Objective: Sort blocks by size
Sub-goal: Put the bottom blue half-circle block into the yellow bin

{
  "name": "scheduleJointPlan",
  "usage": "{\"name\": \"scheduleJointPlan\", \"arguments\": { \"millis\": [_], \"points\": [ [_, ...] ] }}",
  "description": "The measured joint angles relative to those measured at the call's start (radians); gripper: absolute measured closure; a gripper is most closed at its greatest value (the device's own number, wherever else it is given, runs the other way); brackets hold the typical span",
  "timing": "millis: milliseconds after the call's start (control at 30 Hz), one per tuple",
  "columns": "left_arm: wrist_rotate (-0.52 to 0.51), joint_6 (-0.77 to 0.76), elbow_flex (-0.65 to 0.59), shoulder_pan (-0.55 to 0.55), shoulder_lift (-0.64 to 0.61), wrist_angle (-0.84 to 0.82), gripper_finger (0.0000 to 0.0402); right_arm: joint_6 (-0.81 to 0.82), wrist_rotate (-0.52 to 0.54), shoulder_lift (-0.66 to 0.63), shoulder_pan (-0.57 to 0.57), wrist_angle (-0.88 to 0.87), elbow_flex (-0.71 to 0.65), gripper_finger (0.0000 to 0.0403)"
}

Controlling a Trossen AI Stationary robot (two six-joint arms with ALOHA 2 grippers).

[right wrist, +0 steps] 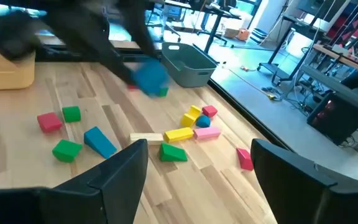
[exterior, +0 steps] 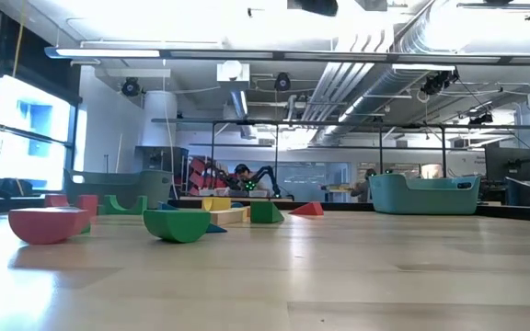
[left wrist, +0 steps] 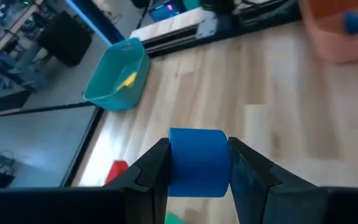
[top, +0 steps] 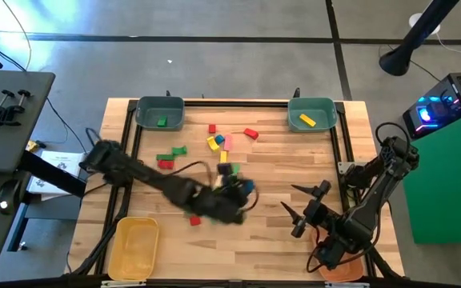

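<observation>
My left gripper (top: pixel 245 190) is over the middle of the table, shut on a blue block (left wrist: pixel 197 160). It shows blurred in the right wrist view (right wrist: pixel 149 78). Loose blocks in red, yellow, green, pink and blue lie behind it, among them a red one (top: pixel 250 134), a yellow one (top: pixel 214 142) and a green one (top: pixel 166 157). A red block (top: pixel 195 219) lies near my left arm. My right gripper (top: pixel 296 200) is open and empty at the right front, its fingers (right wrist: pixel 123 180) pointing toward the blocks. My left gripper pinches the blue block between its two fingers, one finger on each of two opposite sides (left wrist: pixel 174 163). The block's flat end sticks out past the fingertips. It is lifted clear of the table.
Two teal bins stand at the far edge: the left one (top: pixel 160 112) holds a green block, the right one (top: pixel 310 114) a yellow block. A yellow bin (top: pixel 134 248) stands at the near left. An orange bin (left wrist: pixel 340 28) stands at the near right, under my right arm.
</observation>
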Motion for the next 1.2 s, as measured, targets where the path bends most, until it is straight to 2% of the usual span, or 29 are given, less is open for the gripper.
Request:
{"name": "scheduleJointPlan", "arguments": {
  "millis": [100,233,333,467,667,800,967,1200],
  "points": [
    [-0.004,-0.110,0.000,-0.094,-0.036,-0.130,0.0290,0.000,0.006,0.000,-0.001,0.007,0.000,0.0121],
    [0.037,-0.339,-0.001,-0.225,-0.084,-0.369,0.0290,0.000,0.049,0.015,-0.021,0.010,0.000,0.0121],
    [0.140,-0.617,-0.001,-0.325,-0.098,-0.540,0.0290,-0.020,0.064,0.026,-0.056,0.004,0.000,0.0121],
    [0.229,-1.050,-0.001,-0.453,-0.094,-0.673,0.0290,-0.071,0.063,0.037,-0.105,0.003,0.000,0.0121],
    [0.284,-1.566,-0.002,-0.614,-0.044,-0.801,0.0290,-0.160,0.059,0.038,-0.176,0.003,0.000,0.0121],
    [0.377,-1.863,-0.001,-0.686,0.014,-0.837,0.0290,-0.240,0.059,0.038,-0.219,0.003,0.000,0.0121],
    [0.526,-2.098,-0.047,-0.731,0.077,-0.817,0.0290,-0.331,0.059,0.038,-0.270,0.003,0.000,0.0121],
    [0.669,-2.200,-0.139,-0.735,0.120,-0.755,0.0290,-0.428,0.060,0.038,-0.337,0.003,0.000,0.0121]
  ]
}}
